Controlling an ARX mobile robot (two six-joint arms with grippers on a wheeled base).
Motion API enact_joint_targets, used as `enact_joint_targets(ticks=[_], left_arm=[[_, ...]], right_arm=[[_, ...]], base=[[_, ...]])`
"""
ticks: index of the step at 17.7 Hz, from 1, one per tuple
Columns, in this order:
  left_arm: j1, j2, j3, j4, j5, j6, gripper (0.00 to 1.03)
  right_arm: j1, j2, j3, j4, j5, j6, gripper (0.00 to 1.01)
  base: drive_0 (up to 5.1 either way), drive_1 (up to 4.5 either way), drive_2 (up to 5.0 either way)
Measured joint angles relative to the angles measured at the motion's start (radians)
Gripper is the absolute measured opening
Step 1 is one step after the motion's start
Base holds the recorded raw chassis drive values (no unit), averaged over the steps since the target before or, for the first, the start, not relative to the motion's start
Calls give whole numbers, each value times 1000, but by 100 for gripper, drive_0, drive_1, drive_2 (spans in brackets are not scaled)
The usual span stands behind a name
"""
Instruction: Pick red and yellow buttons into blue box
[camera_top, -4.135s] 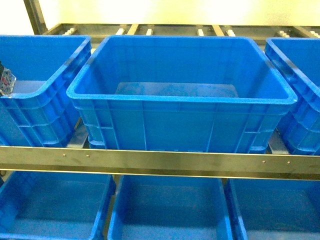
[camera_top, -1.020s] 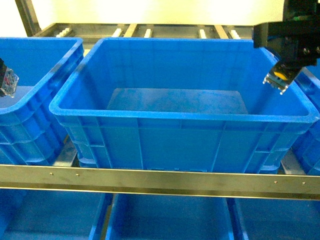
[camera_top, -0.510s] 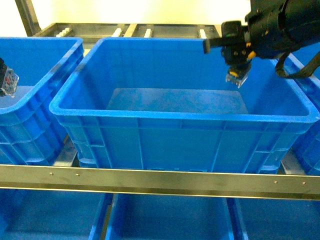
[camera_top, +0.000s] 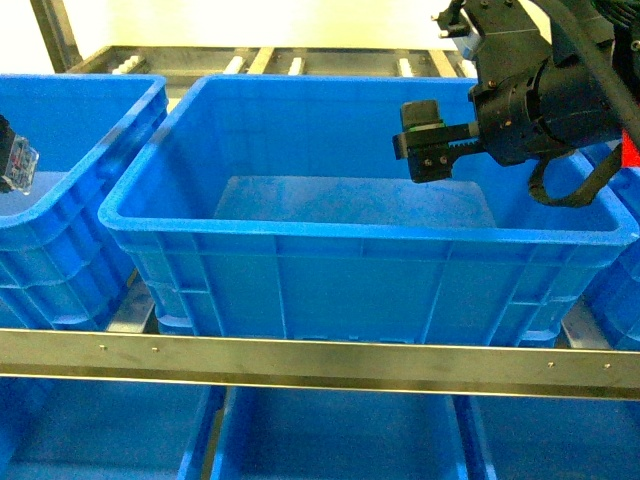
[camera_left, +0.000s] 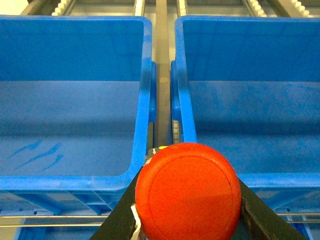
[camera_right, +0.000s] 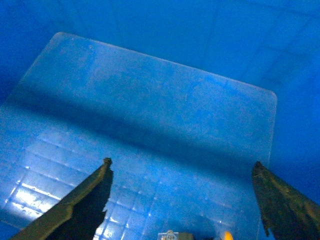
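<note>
1. Compared with half a second ago, the right gripper (camera_top: 428, 152) sits further left and deeper over the blue box (camera_top: 360, 232), and the clear-based piece that hung under it in the head view is no longer showing there.
2. In the right wrist view the right gripper (camera_right: 182, 200) has its fingers (camera_right: 80, 210) spread wide apart, nothing between them, bare box floor below.
3. At the bottom edge of that view we see a small clear bit and a speck of yellow, the yellow button (camera_right: 226, 235); we judge it has just been dropped into the box, but it is too cropped to be sure.
4. The left gripper (camera_left: 187, 227) is clamped on the red button (camera_left: 187, 191), cap filling the lower frame, held in front of the gap between two blue crates.
5. We do not see the left arm in the head view.
6. Meaning: yellow likely done, red still to go in.
</note>
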Motion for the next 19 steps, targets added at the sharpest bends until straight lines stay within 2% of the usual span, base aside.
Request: enact_joint_targets(ticks=[1,2,6,9,10,12,14,16,19], left_arm=[[0,0,0,-1,0,0,31],[0,0,0,0,0,0,31],[0,0,0,0,0,0,31],[0,0,0,0,0,0,31],[0,0,0,0,0,0,31],[0,0,0,-1,0,0,31],[0,0,0,-1,0,0,31],[0,0,0,-1,-1,0,31],[0,0,0,0,0,0,31]], right_arm=[[-4,-21,-24,-2,-1,6,93],[-4,-32,-35,14,0,8,100],[-26,-165,-122,93,20,29,98],[-74,-374,-267,120,15,38,98],[-88,-461,-333,123,19,53,98],[-77,-678,-497,123,35,81,98],[-66,-805,-588,98,61,102,98],[-47,-914,-671,53,111,129,98],[-2,-1042,-775,5,224,137,98]], base=[[0,0,0],[0,0,0],[0,0,0],[0,0,0],[0,0,0],[0,0,0],[0,0,0],[0,0,0],[0,0,0]])
